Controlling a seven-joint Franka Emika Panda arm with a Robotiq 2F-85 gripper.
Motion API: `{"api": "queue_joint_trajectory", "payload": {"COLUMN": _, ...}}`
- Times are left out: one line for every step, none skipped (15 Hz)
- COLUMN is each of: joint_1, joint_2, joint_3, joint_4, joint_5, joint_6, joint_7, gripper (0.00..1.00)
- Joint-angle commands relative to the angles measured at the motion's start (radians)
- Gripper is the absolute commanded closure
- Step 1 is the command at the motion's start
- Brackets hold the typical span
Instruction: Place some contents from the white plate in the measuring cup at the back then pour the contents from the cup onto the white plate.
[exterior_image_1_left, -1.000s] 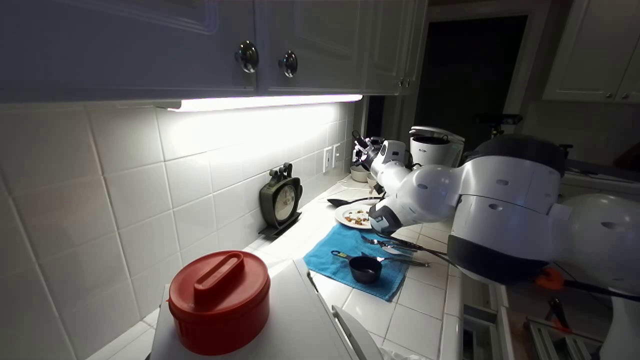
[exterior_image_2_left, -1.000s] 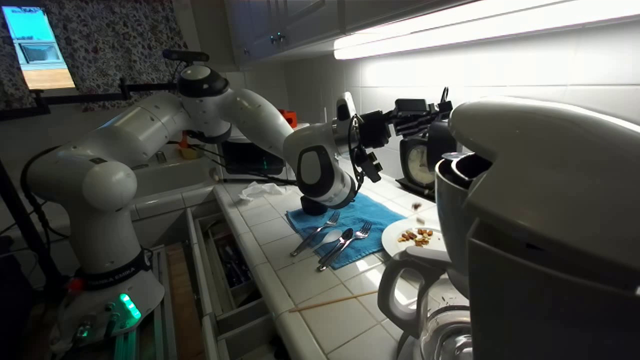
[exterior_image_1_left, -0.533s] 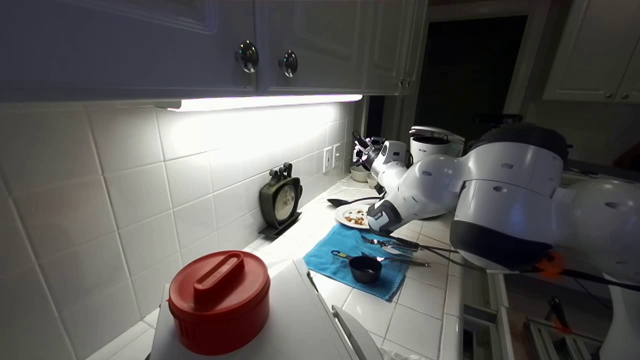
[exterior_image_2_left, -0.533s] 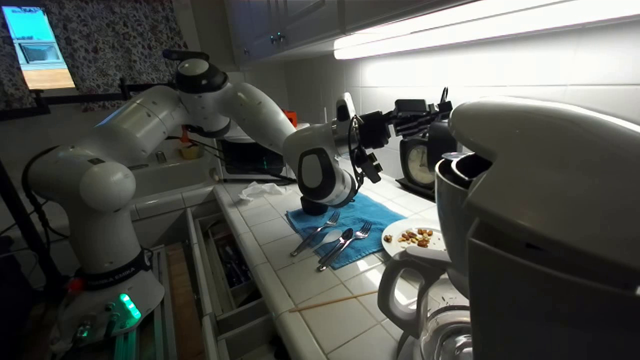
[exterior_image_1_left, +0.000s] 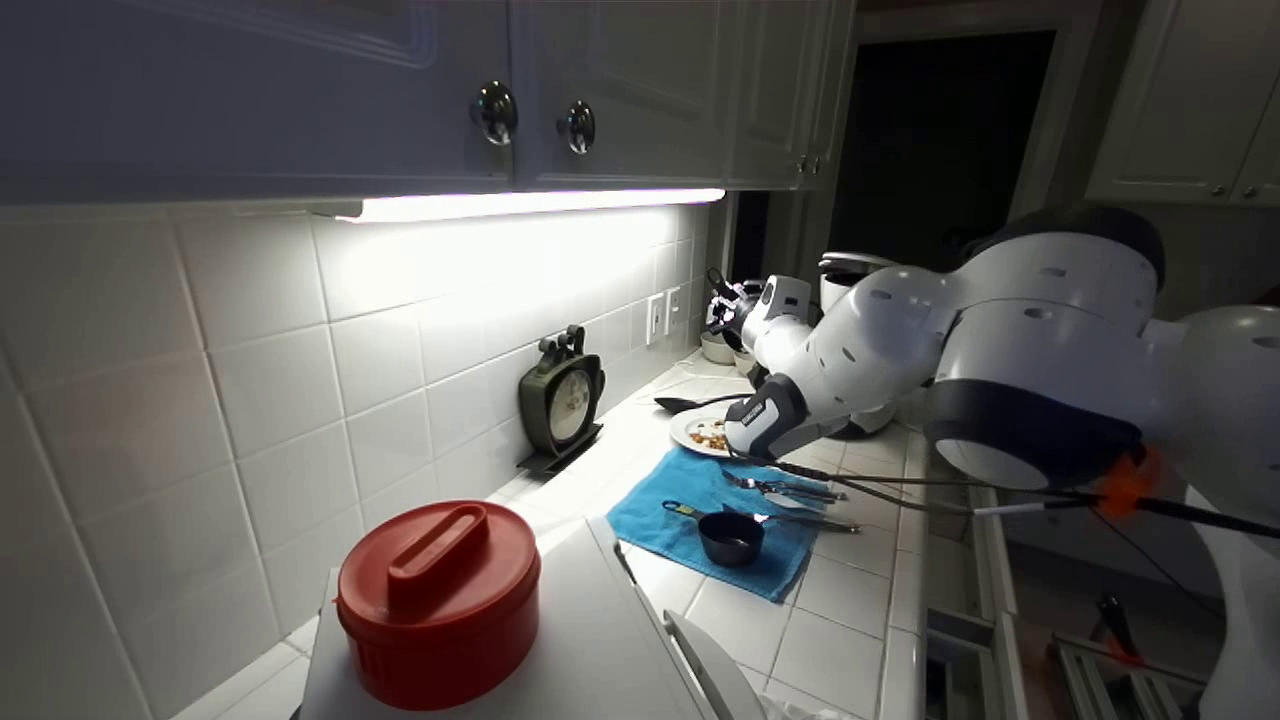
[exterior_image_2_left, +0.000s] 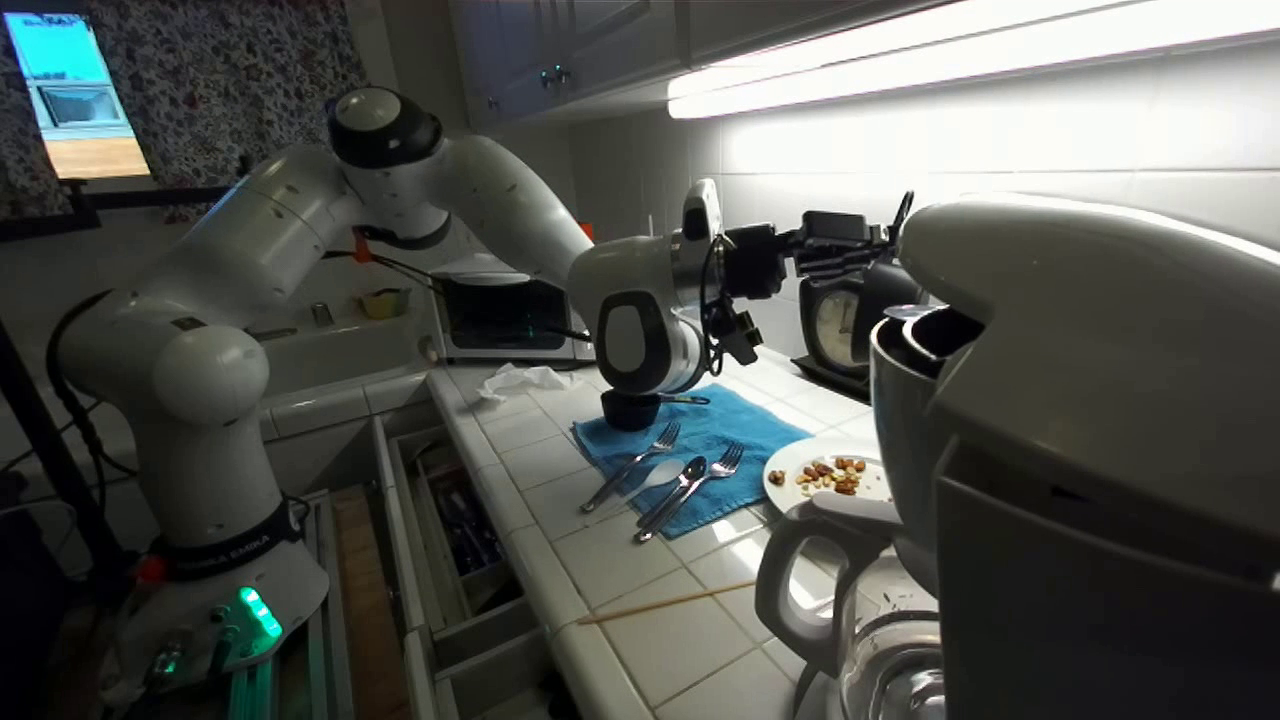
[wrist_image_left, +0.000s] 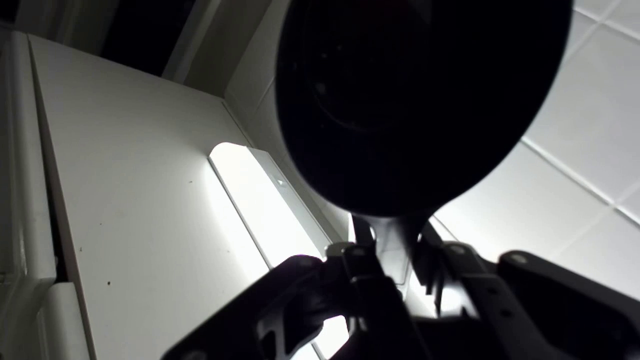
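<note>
Fill and pour look done or nearly: nuts (exterior_image_2_left: 847, 487) sit on the white plate (exterior_image_2_left: 795, 458), lower half right of center in an exterior view, partly behind the coffee maker (exterior_image_2_left: 1080, 340), and the measuring cup (wrist_image_left: 425, 145) shows just a few specks (wrist_image_left: 320, 88) inside, so maybe only a last shake is left. Gripper (wrist_image_left: 395, 245) is clamped narrow on the cup's handle (wrist_image_left: 394, 230). Cup fills top middle of the wrist view, mouth apparently facing the camera, long axis near the frame's vertical with the handle running down to the grip; in an exterior view its end loop (exterior_image_2_left: 905, 206) points up, upper right, so the bowl probably hangs low.
</note>
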Motion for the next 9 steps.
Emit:
{"api": "queue_joint_trajectory", "payload": {"joint_1": -0.003, "joint_2": -0.127, "joint_3": 0.054, "joint_4": 0.004, "joint_5": 0.047, "joint_6": -0.082, "joint_7": -0.140, "gripper": 0.93}}
{"api": "queue_joint_trajectory", "payload": {"joint_1": -0.001, "joint_2": -0.133, "joint_3": 0.055, "joint_4": 0.007, "joint_5": 0.064, "joint_6": -0.100, "joint_7": -0.151, "gripper": 0.93}}
{"api": "queue_joint_trajectory", "payload": {"joint_1": 0.000, "joint_2": -0.136, "joint_3": 0.054, "joint_4": 0.010, "joint_5": 0.081, "joint_6": -0.112, "joint_7": -0.162, "gripper": 0.93}}
{"api": "queue_joint_trajectory", "payload": {"joint_1": 0.002, "joint_2": -0.131, "joint_3": 0.053, "joint_4": 0.014, "joint_5": 0.101, "joint_6": -0.108, "joint_7": -0.173, "gripper": 0.93}}
{"api": "queue_joint_trajectory", "payload": {"joint_1": 0.003, "joint_2": -0.130, "joint_3": 0.055, "joint_4": 0.015, "joint_5": 0.112, "joint_6": -0.098, "joint_7": -0.182, "gripper": 0.93}}
{"api": "queue_joint_trajectory", "payload": {"joint_1": 0.002, "joint_2": -0.116, "joint_3": 0.058, "joint_4": 0.018, "joint_5": 0.125, "joint_6": -0.074, "joint_7": -0.191, "gripper": 0.93}}
{"api": "queue_joint_trajectory", "payload": {"joint_1": 0.004, "joint_2": -0.101, "joint_3": 0.059, "joint_4": 0.021, "joint_5": 0.145, "joint_6": -0.059, "joint_7": -0.203, "gripper": 0.93}}
{"api": "queue_joint_trajectory", "payload": {"joint_1": 0.003, "joint_2": -0.099, "joint_3": 0.066, "joint_4": 0.022, "joint_5": 0.152, "joint_6": -0.045, "joint_7": -0.212, "gripper": 0.93}}
{"api": "queue_joint_trajectory", "payload": {"joint_1": 0.001, "joint_2": -0.093, "joint_3": 0.074, "joint_4": 0.026, "joint_5": 0.162, "joint_6": -0.022, "joint_7": -0.220, "gripper": 0.93}}
